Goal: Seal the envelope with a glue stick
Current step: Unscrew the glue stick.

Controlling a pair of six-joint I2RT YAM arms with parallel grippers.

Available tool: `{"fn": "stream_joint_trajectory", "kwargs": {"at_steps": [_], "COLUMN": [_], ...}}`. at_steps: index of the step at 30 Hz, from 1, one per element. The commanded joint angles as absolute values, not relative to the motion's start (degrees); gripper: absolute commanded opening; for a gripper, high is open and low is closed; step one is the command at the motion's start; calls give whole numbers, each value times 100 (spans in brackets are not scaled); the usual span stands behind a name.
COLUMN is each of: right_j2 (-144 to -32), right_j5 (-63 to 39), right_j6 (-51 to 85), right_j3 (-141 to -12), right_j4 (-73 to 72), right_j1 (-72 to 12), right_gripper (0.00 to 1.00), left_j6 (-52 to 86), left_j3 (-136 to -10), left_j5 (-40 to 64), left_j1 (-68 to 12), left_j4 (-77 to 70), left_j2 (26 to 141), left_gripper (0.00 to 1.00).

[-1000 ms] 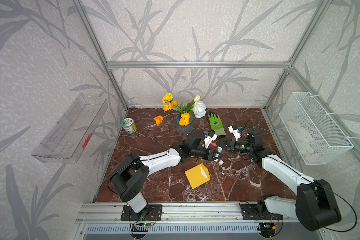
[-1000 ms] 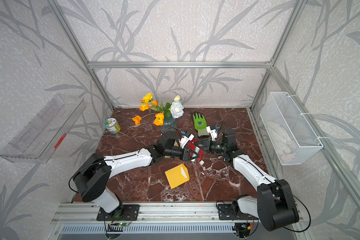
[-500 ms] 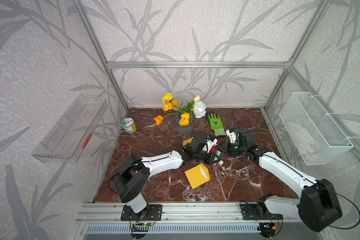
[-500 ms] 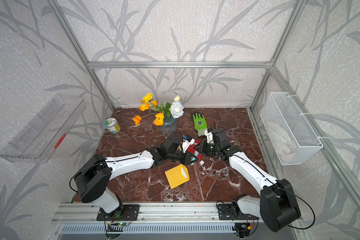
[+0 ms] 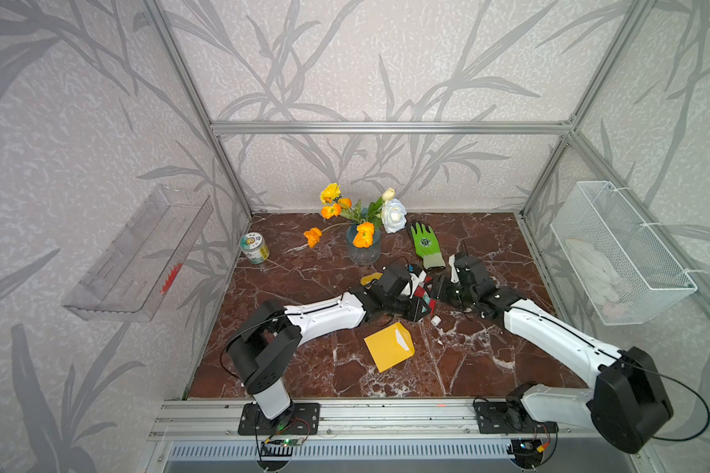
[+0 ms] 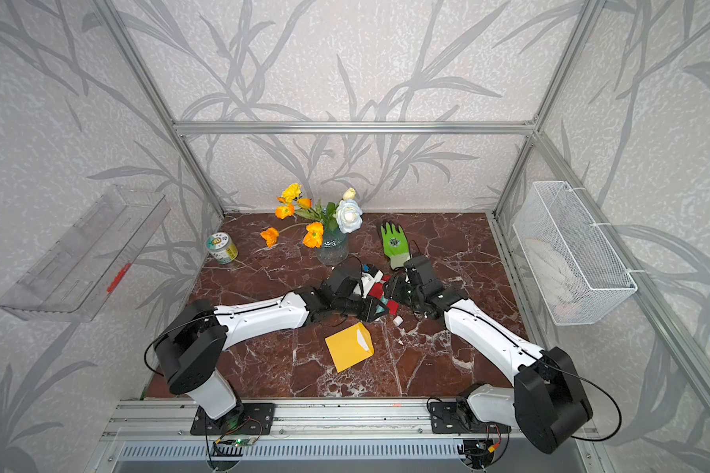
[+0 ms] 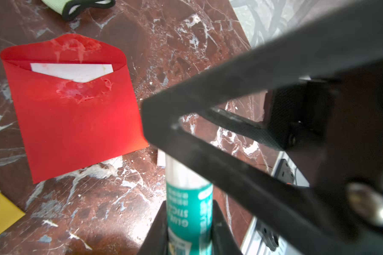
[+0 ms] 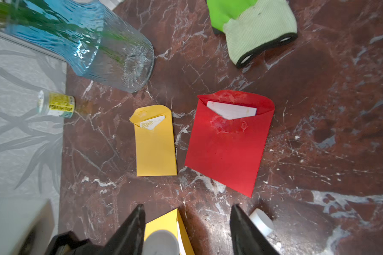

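Grips the glue stick (image 7: pixel 186 176) by its teal label in the left pincer (image 7: pixel 188 202), drawn narrow around it, over the tabletop (image 7: pixel 124 209) just off a corner of the red envelope (image 7: pixel 75 114). Spreads the right pincer (image 8: pixel 188 207) wide, with the stick's round end low between its fingers (image 8: pixel 131 229), clamped by neither. Shows a small white cap (image 8: pixel 261 221) lying loose on the tabletop just beside one right finger. Leaves the red envelope's flap up, white card (image 8: pixel 232 111) peeking out; likewise a small yellow envelope (image 8: pixel 156 150) beside it.
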State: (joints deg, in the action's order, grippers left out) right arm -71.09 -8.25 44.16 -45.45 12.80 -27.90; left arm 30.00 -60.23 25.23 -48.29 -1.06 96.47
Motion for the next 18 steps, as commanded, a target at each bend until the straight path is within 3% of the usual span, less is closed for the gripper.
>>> {"fn": "stream_joint_trajectory", "kwargs": {"at_steps": [1,6,13,18], "right_j2": [-6841,-6574,-6284,-6467], "right_j5": [-1504,-2510,-4062,-4930], "right_j6": [3880,3914,4422,4049], "right_j3": [-4520,-4195,-3457,-3594], "right_j4": [1242,882,-682,-592], "right_j1": [-2706,-2404,-1760,-1750], "right_gripper": [66,66,63,56], "left_j6": [3005,3036,3198,3025], "left_j3": [-5921,-5820,-5536,-5456], "left_j5": [3032,3338,3902,4105], "left_j1": [-4696,-4654,-4588,-4582], "left_j4": [-520,-770,-1370,-1469], "left_j2": [9338,9199,9076,8981], "left_gripper": [0,0,0,0]}}
